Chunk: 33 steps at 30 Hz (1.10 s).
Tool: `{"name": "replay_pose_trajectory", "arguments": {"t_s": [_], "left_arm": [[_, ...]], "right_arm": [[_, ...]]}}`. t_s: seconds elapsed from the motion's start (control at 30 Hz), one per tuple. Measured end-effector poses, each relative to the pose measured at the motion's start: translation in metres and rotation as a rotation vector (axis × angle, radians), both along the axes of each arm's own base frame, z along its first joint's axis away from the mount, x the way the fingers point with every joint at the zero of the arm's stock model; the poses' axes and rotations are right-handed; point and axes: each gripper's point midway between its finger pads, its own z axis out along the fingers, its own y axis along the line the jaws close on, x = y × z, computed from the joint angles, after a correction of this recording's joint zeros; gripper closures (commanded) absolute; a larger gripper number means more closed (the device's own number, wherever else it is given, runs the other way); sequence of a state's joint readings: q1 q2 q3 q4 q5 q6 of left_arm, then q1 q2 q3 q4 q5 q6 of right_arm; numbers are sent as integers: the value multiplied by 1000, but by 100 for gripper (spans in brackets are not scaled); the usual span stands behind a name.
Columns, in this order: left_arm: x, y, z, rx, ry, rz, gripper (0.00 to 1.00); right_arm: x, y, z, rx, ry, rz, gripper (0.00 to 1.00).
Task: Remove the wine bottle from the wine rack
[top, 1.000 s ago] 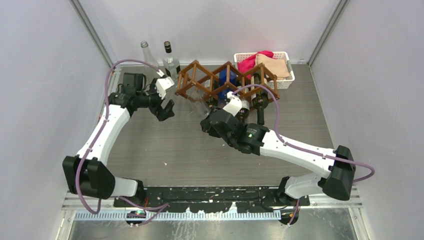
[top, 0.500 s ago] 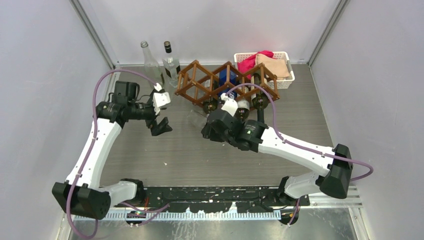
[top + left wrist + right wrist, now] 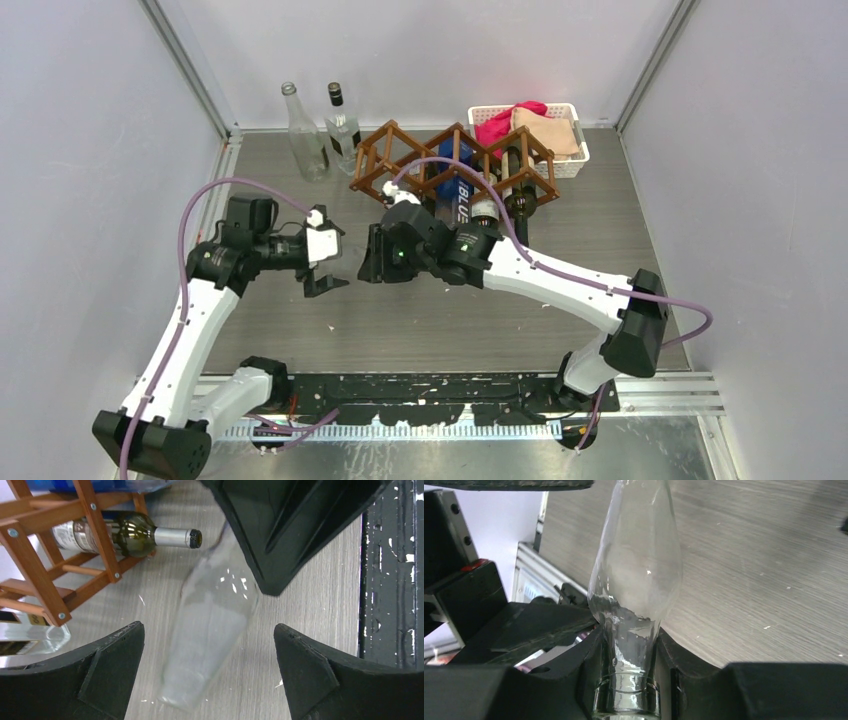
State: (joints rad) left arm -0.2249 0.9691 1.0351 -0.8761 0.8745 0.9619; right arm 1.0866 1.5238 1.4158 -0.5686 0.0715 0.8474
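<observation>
Holding the clear wine bottle (image 3: 636, 575) by its neck, my right gripper (image 3: 626, 660) is clamping the glass firmly between both fingers. The bottle is hanging free of the wine rack (image 3: 98, 530), over the table (image 3: 600, 240) just in front of the rack's left end. I am judging the pull-out done and a hand-over or set-down to be the step in hand. My left gripper (image 3: 207, 635) is facing the bottle's body, jaws spread fully and gripping nothing. Next, I am thinking, those fingers need to close squarely on the slippery glass. The right arm is reaching across to the left, and the left arm is bending inward to meet it.
</observation>
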Motion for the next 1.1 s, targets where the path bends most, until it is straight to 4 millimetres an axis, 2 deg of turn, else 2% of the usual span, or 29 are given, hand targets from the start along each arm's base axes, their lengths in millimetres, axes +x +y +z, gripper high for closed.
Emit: {"name": "replay_pose_trajectory", "arguments": {"t_s": [0.17, 0.37, 0.63, 0.7, 0.77, 0.8, 0.83, 0.87, 0.9, 0.93, 1.0, 1.1], "left_arm": [[-7, -1, 6, -9, -74, -39, 0], [-15, -1, -1, 19, -110, -99, 6], [-27, -2, -13, 42, -66, -155, 31], [-28, -2, -15, 45, -55, -162, 43], [-26, -3, -15, 49, -64, -165, 60], [-25, -2, -16, 52, -62, -164, 71], [-25, -2, -17, 56, -60, -163, 84], [-24, -2, -18, 59, -56, -161, 96], [-23, -2, -19, 61, -49, -155, 100], [-21, -1, -20, 64, -43, -146, 100], [-17, 1, -24, 78, -25, -116, 100], [-6, 6, -28, 92, -8, -55, 100]], "right_arm": [[-14, 19, 7, 40, 18, 104, 99], [-28, 30, 12, 83, 38, 192, 99], [-31, 34, 17, 105, 31, 223, 99], [-31, 35, 18, 109, 29, 223, 99], [-30, 36, 20, 113, 28, 225, 99], [-30, 36, 20, 111, 28, 225, 94], [-30, 36, 19, 107, 27, 225, 82], [-29, 37, 18, 104, 28, 224, 56], [-29, 37, 18, 101, 28, 223, 43], [-28, 38, 17, 99, 29, 221, 26], [-25, 38, 20, 99, 14, 215, 10], [-13, 30, 21, 75, -8, 168, 2]]}}
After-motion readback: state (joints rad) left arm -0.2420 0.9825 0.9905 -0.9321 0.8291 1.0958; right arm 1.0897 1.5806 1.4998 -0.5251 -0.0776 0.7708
